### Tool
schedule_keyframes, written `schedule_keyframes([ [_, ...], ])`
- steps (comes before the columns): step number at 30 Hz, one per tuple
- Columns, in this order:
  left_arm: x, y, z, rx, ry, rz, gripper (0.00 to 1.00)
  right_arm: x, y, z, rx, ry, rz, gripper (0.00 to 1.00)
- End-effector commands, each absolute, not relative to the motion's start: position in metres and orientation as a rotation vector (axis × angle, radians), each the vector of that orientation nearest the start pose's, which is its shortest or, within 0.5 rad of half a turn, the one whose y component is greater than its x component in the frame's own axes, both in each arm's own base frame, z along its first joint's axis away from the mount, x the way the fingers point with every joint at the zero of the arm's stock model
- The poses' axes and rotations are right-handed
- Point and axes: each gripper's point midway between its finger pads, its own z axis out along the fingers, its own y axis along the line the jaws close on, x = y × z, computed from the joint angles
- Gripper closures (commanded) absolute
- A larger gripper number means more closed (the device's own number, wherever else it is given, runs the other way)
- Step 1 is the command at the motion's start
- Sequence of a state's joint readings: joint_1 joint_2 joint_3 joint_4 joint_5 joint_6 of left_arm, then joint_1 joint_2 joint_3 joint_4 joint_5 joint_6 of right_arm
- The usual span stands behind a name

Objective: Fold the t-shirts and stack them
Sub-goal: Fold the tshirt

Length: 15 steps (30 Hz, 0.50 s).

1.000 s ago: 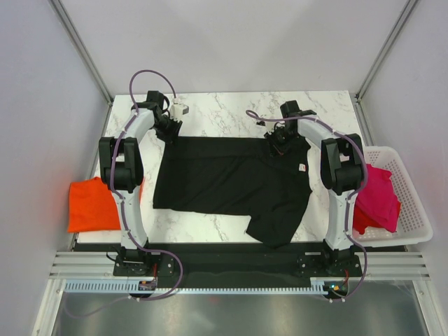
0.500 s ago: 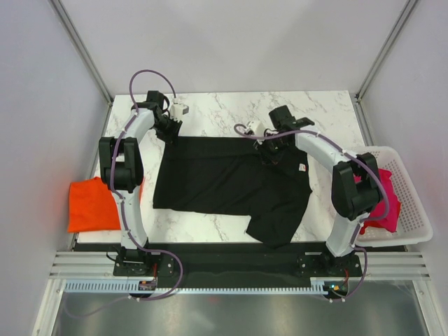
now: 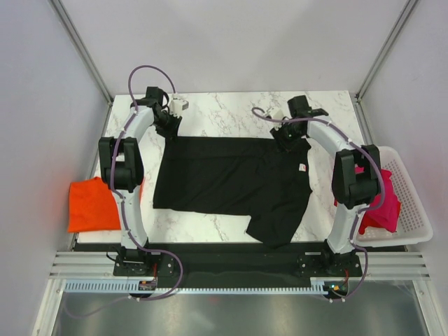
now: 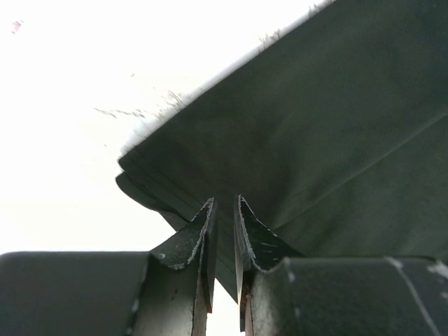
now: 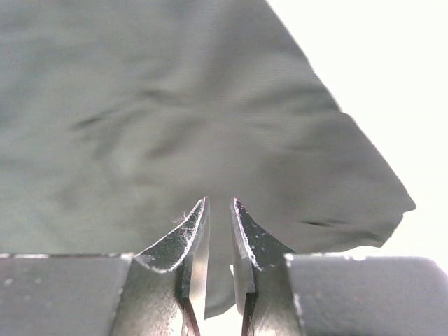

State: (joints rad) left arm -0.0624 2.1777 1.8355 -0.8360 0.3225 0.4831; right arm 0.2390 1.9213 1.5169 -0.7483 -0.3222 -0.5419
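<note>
The black t-shirt [image 3: 224, 182] lies spread on the marble table [image 3: 224, 112], with its white neck label [image 3: 302, 167] at the right. My left gripper [image 3: 170, 131] is nearly shut above the shirt's far left corner; the left wrist view shows its jaws [image 4: 224, 203] over the cloth with nothing between them. My right gripper [image 3: 285, 143] is slightly open above the far right edge; the right wrist view shows its jaws [image 5: 219, 201] over the cloth [image 5: 175, 105]. The orange t-shirt [image 3: 91, 204] lies folded at the left. The magenta-pink t-shirt [image 3: 381, 203] is bunched at the right.
A white slatted basket [image 3: 414, 213] at the table's right edge holds the magenta-pink shirt. The orange shirt hangs over the table's left edge. Metal frame posts [image 3: 84, 52] stand at the back corners. Bare marble shows behind the black shirt.
My right arm swung left over the shirt half a second ago and is now back to the right at the far edge. My left arm has barely moved.
</note>
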Motion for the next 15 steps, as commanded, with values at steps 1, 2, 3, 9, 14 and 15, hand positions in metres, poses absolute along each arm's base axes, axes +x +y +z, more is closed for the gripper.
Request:
schedule_keyframes([
  [1,0.49,-0.065,0.065,0.78,2.548,-0.294,0.78,0.445,0.11,0.084,-1.014,2.414,0.258,0.75],
  [2,0.491,-0.065,0.061,0.776,2.559,-0.293,0.79,0.451,0.099,0.081,-0.985,2.423,0.247,0.75],
  [3,0.491,-0.064,0.06,0.769,2.568,-0.287,0.79,0.455,0.093,0.074,-0.97,2.441,0.239,0.75],
  [9,0.496,-0.055,0.048,0.748,2.627,-0.225,0.81,0.481,0.07,0.052,-0.912,2.475,0.179,0.76],
  [14,0.501,-0.05,0.031,0.75,2.693,-0.206,0.82,0.5,0.063,0.029,-0.903,2.505,0.12,0.76],
  [15,0.504,-0.049,0.026,0.75,2.699,-0.202,0.82,0.507,0.059,0.029,-0.898,2.504,0.084,0.76],
])
